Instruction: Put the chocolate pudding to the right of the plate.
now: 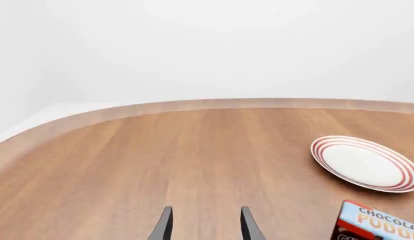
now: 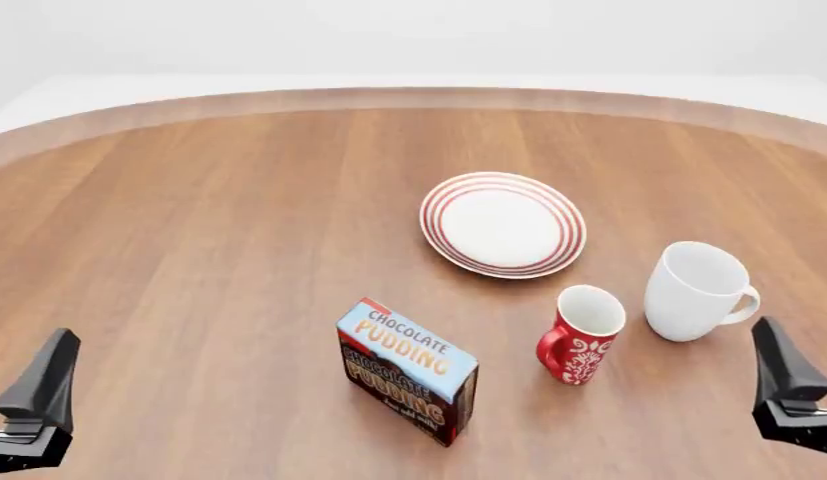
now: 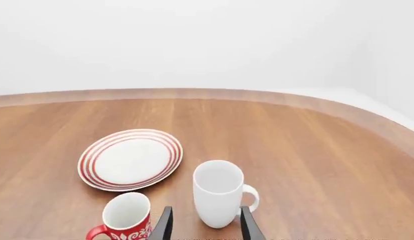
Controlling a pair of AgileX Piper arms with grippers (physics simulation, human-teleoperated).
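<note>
Chocolate pudding point(image 2: 406, 370) stands untouched at lower centre of the front view, below and left of the plate point(image 2: 503, 223). You have not started the reach: left gripper point(image 1: 205, 224) and right gripper point(image 3: 205, 223) wait at the bottom corners, fingers parted and empty. Right of the plate, the white mug point(image 2: 696, 289) and red mug point(image 2: 581, 334) crowd your target spot.
</note>
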